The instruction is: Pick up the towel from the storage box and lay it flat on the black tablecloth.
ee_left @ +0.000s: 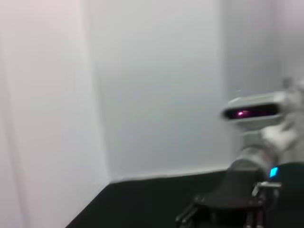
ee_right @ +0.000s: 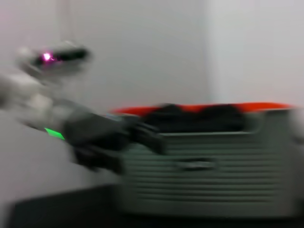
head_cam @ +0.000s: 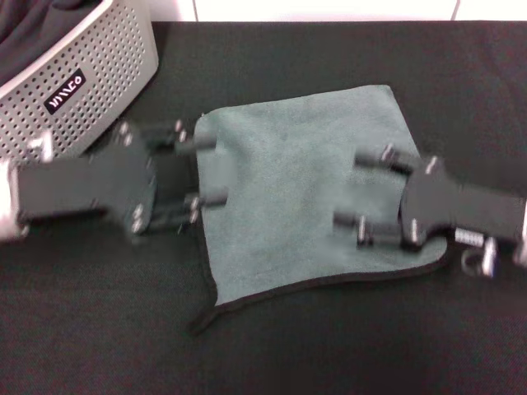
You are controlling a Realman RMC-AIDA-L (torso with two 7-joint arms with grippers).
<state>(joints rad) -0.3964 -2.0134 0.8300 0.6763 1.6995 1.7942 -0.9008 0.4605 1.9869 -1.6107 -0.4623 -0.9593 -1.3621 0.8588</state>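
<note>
The towel [head_cam: 296,189] lies spread on the black tablecloth [head_cam: 346,346], grey-green face up, its black hem showing along the near edge. Its near left corner [head_cam: 206,317] is slightly curled. My left gripper [head_cam: 206,169] is open, its fingers over the towel's left edge. My right gripper [head_cam: 356,188] is open over the towel's right part, holding nothing. The storage box [head_cam: 99,74], light grey with small holes and a black label [head_cam: 66,91], stands at the far left. It also shows in the right wrist view [ee_right: 209,166].
A dark cloth [head_cam: 29,33] lies in the storage box. The right wrist view shows that cloth [ee_right: 190,116], an orange strip [ee_right: 199,107] along the box's top, and the left arm [ee_right: 99,135]. The left wrist view shows the right arm [ee_left: 247,190] and a white wall.
</note>
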